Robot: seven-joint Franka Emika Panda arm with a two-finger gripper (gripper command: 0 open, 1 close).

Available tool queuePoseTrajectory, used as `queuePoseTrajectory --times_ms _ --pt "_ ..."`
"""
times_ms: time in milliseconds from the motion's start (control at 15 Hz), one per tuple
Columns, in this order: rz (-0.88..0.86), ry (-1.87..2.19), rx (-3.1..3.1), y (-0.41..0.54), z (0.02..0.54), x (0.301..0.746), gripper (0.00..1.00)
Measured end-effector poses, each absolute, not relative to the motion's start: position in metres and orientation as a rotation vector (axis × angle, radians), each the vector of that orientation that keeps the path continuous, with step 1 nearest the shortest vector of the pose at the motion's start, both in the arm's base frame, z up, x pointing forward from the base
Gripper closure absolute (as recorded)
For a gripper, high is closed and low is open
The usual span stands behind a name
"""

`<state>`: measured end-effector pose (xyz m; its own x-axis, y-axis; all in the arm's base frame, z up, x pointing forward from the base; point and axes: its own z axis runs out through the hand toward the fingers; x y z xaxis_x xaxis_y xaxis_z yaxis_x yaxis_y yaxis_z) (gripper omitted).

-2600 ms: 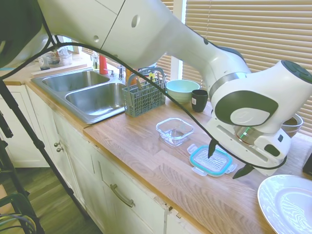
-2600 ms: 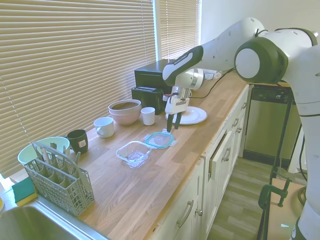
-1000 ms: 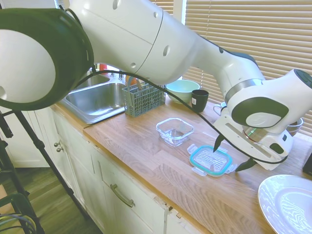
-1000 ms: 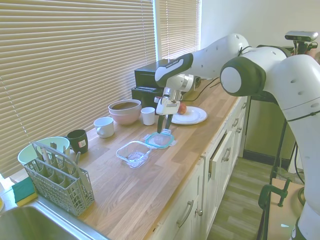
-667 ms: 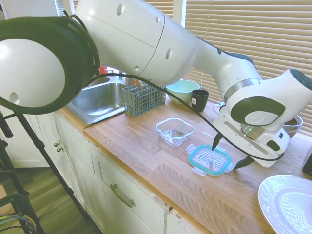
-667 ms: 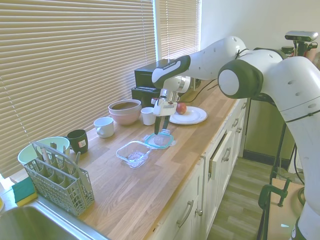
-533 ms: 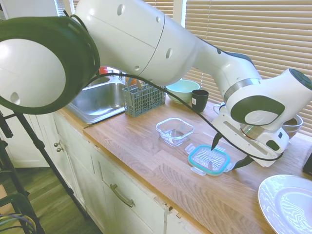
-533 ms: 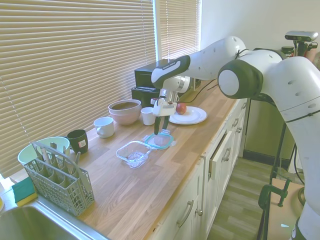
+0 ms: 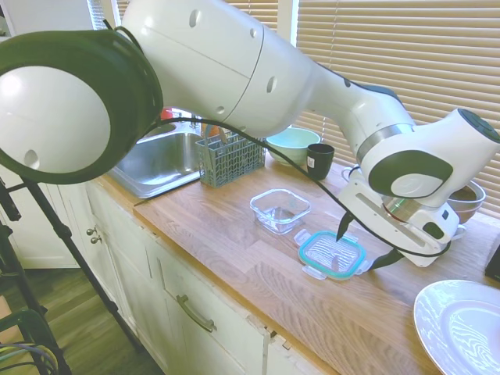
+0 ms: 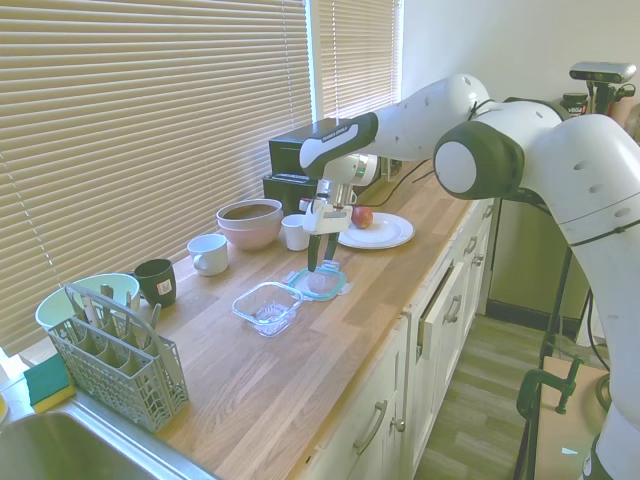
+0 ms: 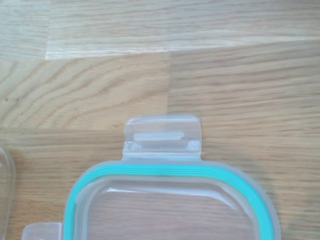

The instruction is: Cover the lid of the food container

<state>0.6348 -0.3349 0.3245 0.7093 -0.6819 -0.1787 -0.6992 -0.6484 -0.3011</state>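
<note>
From the first side, the tool (image 9: 364,244) stands spread wide, straddling the lid (image 9: 331,255) flat on the table (image 9: 234,250), the food container (image 9: 280,210) just beside it toward the sink

From the other side, the lid (image 10: 319,281) lies directly beneath the tool (image 10: 315,262)

At the wrist, teal rim and one snap tab (image 11: 162,137), unlifted

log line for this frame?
phase: reach | gripper: open, straddling lid | lid: flat on counter | food container: uncovered, beside lid
</note>
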Motion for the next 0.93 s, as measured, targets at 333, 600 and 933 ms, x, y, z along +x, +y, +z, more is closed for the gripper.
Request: queuePoseTrajectory --times_ms 333,600,933 --pt "0.072 1.086 -2.566 -0.3353 0.3243 0.6345 0.00" --pt "0.073 1.092 -2.564 -0.3353 0.3243 0.6346 0.00" --pt "0.073 1.090 -2.584 -0.3326 0.3242 0.6362 1.00"
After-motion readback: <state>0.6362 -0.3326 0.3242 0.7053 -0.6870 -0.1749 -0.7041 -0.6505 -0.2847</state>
